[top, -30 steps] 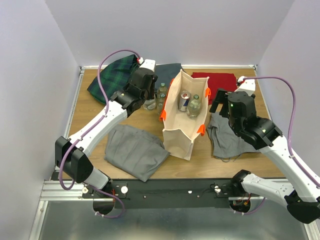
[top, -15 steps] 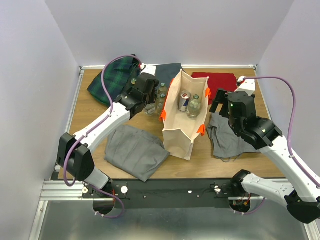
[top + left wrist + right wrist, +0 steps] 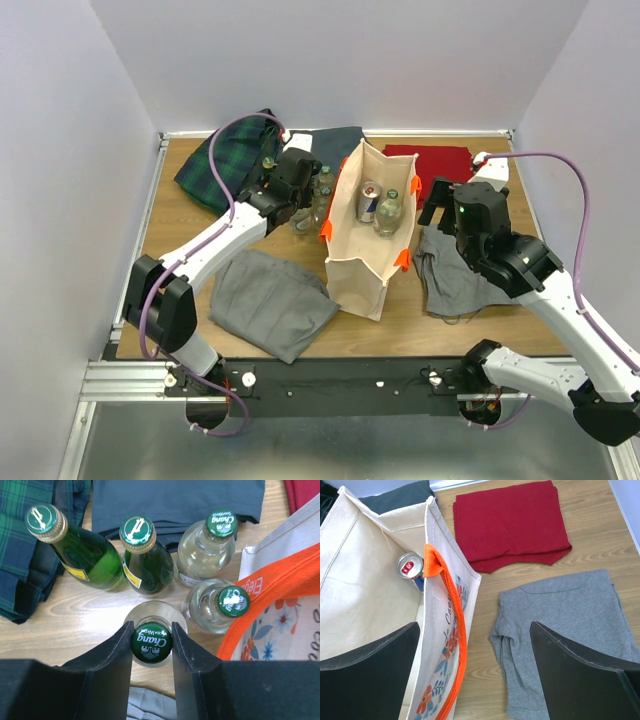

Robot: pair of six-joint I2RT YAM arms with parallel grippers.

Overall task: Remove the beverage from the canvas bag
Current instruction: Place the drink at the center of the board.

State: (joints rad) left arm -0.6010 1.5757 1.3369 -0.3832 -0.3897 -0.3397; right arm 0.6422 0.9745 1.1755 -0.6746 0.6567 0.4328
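Left gripper [image 3: 151, 628]: jaws narrow, pressed on both sides of the green cap of a clear Chang bottle [image 3: 151, 641]. The bottle is still being lowered over the wooden table [image 3: 65, 625] toward its far edge, close beside four other bottles [image 3: 145, 560] and just left of the canvas bag [image 3: 358, 268]. The bag is upright mid-table, with a drink can [image 3: 368, 203] and a green-capped clear bottle [image 3: 389, 211] inside. Right gripper [image 3: 475, 650]: spread wide, empty, over the bag's right wall and a grey T-shirt [image 3: 560, 615]. Judged step: lower. Open only once the base sits flat, then rise straight up so neither finger clips a neighbouring cap.
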